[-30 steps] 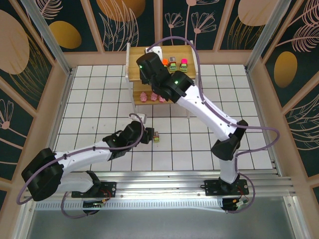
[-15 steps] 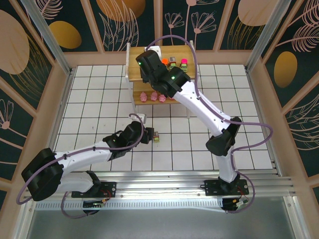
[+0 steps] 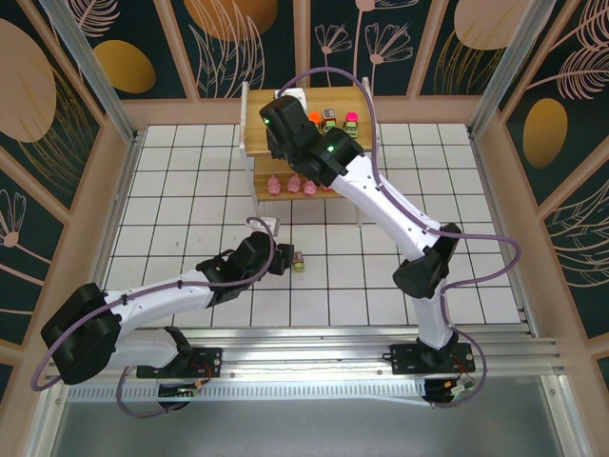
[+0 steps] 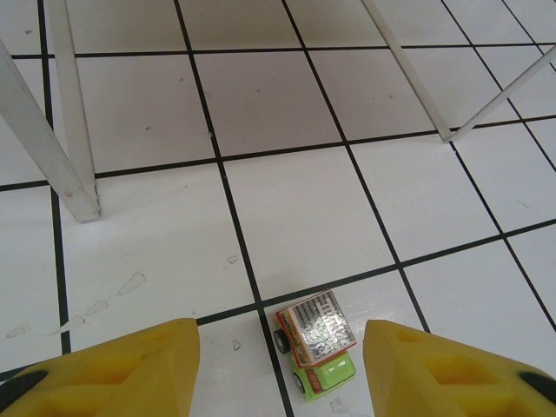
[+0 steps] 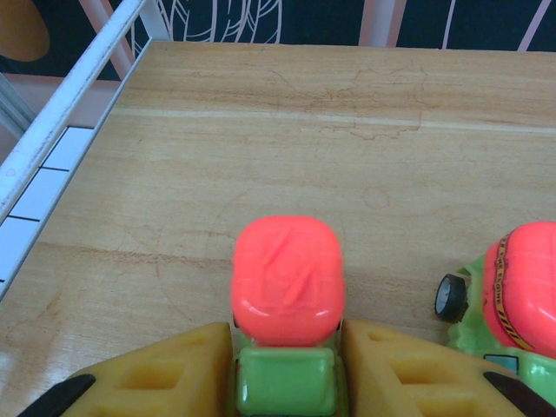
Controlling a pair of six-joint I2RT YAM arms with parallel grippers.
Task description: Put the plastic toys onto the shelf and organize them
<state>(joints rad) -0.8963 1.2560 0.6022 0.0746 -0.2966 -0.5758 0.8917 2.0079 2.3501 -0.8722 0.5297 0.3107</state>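
Yellow fingers [image 5: 165, 378] of the right gripper [image 5: 287, 347] are flanking an orange-topped green vehicle [image 5: 287, 304], lying close against both sides of its body. Whether they're pinching it or just bracketing it can't be told. Toy is sitting on the top board of the shelf [image 5: 261, 156], approx. mid-depth. A second orange-topped vehicle [image 5: 517, 287] is standing just beside it on the R, one black wheel showing, the two not touching. White frame rail [image 5: 78, 113] is running along the board's L edge.

Left gripper [image 4: 280, 334] is hovering low over the white tiled table [image 4: 278, 226], its fingers spread wide and touching nothing. A striped-top green vehicle [image 4: 317, 343] is lying between them, angled, next to a black grid line. White shelf legs [image 4: 74, 148] are rising just beyond it, w/ thinner white struts [image 4: 408, 69] crossing farther R.

From above, right arm [image 3: 381, 200] is stretching over the shelf and covering part of both tiers. Count beside the arm, top tier: 3 vehicles in a row, incl. a grey-topped vehicle [image 3: 329, 118] and a magenta-topped vehicle [image 3: 350, 121]. Lower tier: 4 pink pigs [image 3: 292, 183] in a row, the arm blocking whatever lies R of them. Table: 1 vehicle, just beside the left gripper and well apart from the shelf.
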